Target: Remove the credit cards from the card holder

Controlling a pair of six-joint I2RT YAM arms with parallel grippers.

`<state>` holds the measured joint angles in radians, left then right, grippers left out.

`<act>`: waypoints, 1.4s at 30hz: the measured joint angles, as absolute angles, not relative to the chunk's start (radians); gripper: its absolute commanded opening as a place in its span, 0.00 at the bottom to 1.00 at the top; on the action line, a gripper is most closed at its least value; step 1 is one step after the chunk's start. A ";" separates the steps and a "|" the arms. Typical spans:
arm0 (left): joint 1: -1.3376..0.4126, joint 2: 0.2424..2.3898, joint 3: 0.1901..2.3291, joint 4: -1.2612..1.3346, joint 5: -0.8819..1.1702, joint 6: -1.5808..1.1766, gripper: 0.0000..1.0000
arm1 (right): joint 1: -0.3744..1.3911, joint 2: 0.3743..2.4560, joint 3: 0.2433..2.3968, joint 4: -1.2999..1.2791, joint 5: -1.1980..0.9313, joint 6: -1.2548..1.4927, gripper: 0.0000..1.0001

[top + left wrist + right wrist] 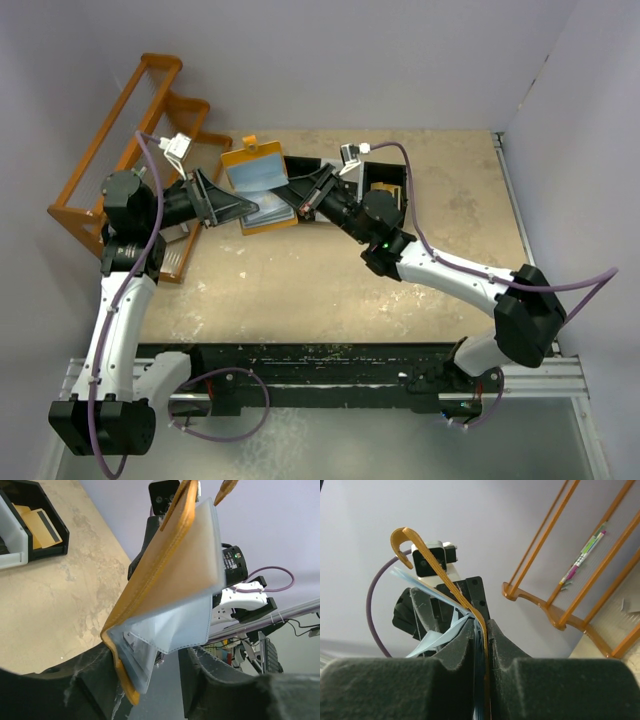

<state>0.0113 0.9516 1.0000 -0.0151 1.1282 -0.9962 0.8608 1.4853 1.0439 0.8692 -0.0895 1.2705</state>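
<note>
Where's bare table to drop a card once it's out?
Free: tan tabletop from the raised tan-orange leather card holder down to the near black rail; also right of the black compartment tray to the wall. Crowded: back-left, by the orange wire rack.

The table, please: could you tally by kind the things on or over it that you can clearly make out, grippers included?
grippers: 2, the left gripper and the right gripper
card holder: 1
card lying in the tray: 1
black tray: 1
orange rack: 1
Total: 6
</note>
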 measured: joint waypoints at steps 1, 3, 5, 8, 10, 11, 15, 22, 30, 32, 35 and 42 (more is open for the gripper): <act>0.011 0.952 1.000 -0.019 1.130 -0.989 0.52 | 0.861 1.485 1.045 0.863 -0.084 1.267 0.09; 0.011 0.952 1.000 -0.020 1.131 -0.980 0.51 | 0.861 1.485 1.045 0.858 -0.073 1.265 0.06; 0.011 0.952 0.998 -0.019 1.130 -0.976 0.48 | 0.861 1.485 1.048 0.855 -0.066 1.266 0.04; 0.011 0.949 0.986 -0.007 1.129 -0.977 0.39 | 0.863 1.485 1.049 0.856 -0.059 1.269 0.02; 0.011 0.948 0.978 -0.002 1.128 -0.981 0.31 | 0.864 1.485 1.049 0.858 -0.054 1.275 0.02; 0.011 0.948 0.974 0.001 1.127 -0.984 0.26 | 0.865 1.485 1.049 0.861 -0.051 1.279 0.02; 0.011 0.947 0.970 0.010 1.126 -0.996 0.17 | 0.874 1.486 1.049 0.869 -0.043 1.286 0.16; 0.011 0.940 0.970 0.006 1.134 -0.998 0.14 | 0.865 1.486 1.052 0.813 -0.065 1.217 0.63; 0.013 0.951 0.977 -0.024 1.146 -0.984 0.13 | 0.833 1.503 1.259 0.512 -0.186 0.823 0.66; 0.013 0.955 0.981 -0.025 1.157 -0.984 0.13 | 0.833 1.503 1.289 0.469 -0.214 0.733 0.62; 0.013 0.968 0.986 -0.036 1.180 -0.984 0.13 | 0.833 1.505 1.314 0.432 -0.259 0.641 0.54; 0.019 1.000 0.986 -0.045 1.232 -1.002 0.24 | 0.825 1.519 1.333 0.427 -0.355 0.547 0.12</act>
